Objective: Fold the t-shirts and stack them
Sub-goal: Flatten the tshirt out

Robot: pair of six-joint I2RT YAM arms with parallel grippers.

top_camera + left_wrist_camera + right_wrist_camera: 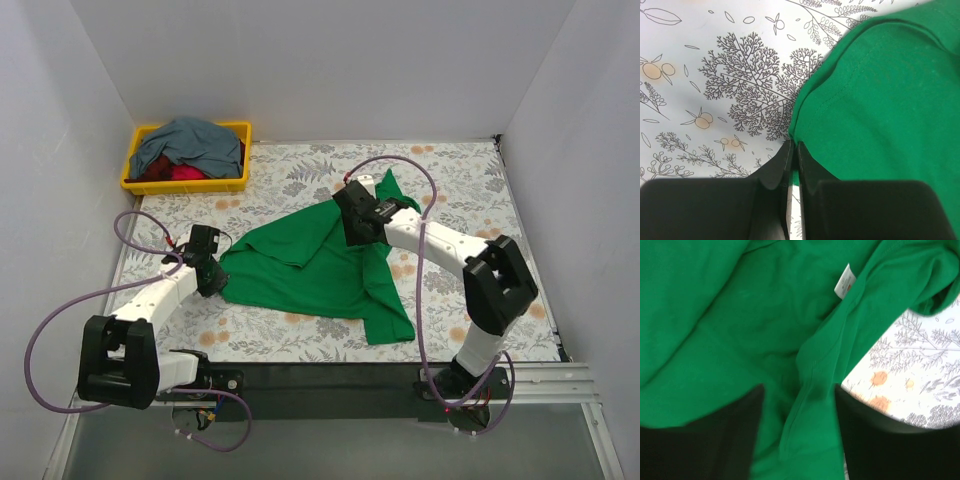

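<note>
Green shirt [310, 270] lies rumpled on bench [300, 170], arm-side of bin [185, 186]; left end effector [794, 147] pinches its hem tight, right end effector [799, 410] hangs spread over the collar fold far from bin, so best clamp that fold squarely, then tension the cloth flat and low.

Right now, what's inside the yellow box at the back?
The yellow bin holds a crumpled grey-blue shirt on top, with a bit of red shirt peeking out beneath it at the front. Whatever else lies underneath is covered, so I cannot tell.
</note>
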